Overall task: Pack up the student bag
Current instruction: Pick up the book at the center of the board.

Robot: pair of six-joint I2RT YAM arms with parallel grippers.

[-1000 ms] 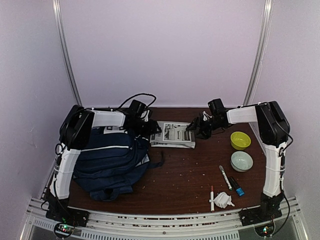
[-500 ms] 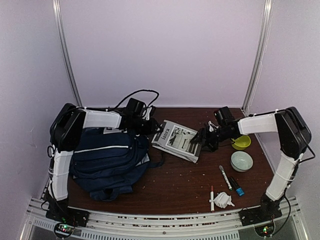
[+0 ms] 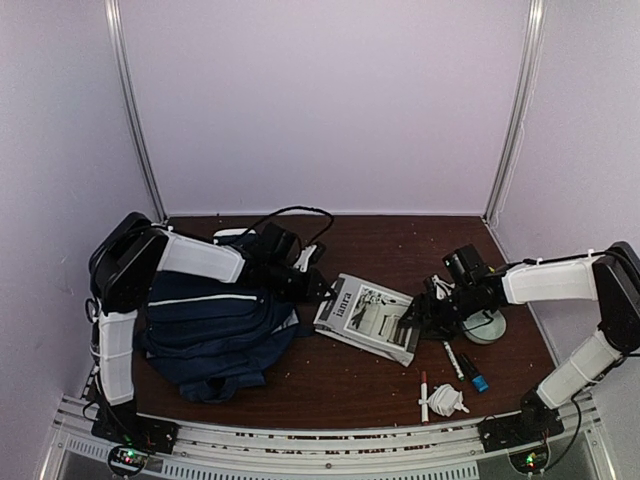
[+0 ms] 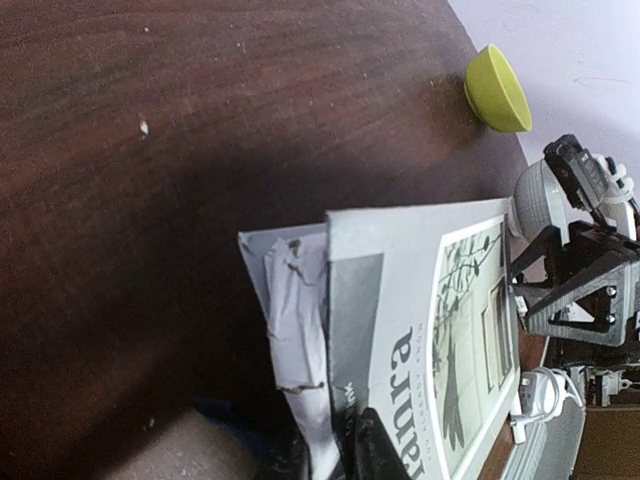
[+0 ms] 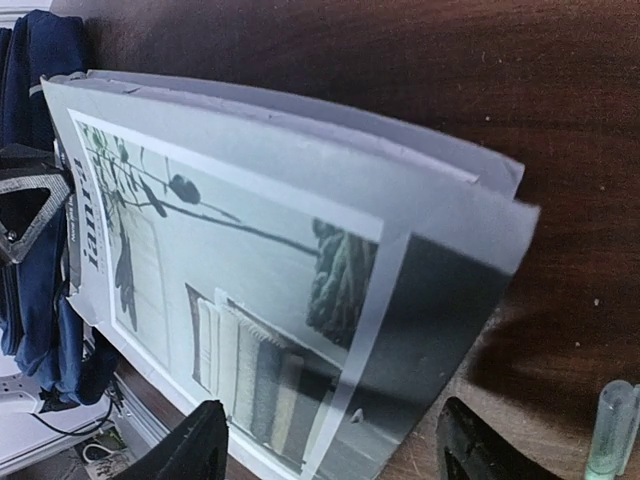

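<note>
the left gripper (image 3: 322, 291) is clenched on the spine edge of the magazine (image 3: 368, 318). the right gripper (image 3: 416, 320) is spread wide at the magazine's opposite corner, fingers (image 5: 200, 445) either side, not pinching it. the navy backpack (image 3: 215, 330) lies slumped on the table (image 3: 350, 375) just beside the magazine, on the left gripper's side.

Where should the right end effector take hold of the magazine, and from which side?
Probably the edge of the magazine facing the right end effector, approached from the right, one finger over the cover and one under. It is thin and near flat; the left end effector pinches the opposite corner.
</note>
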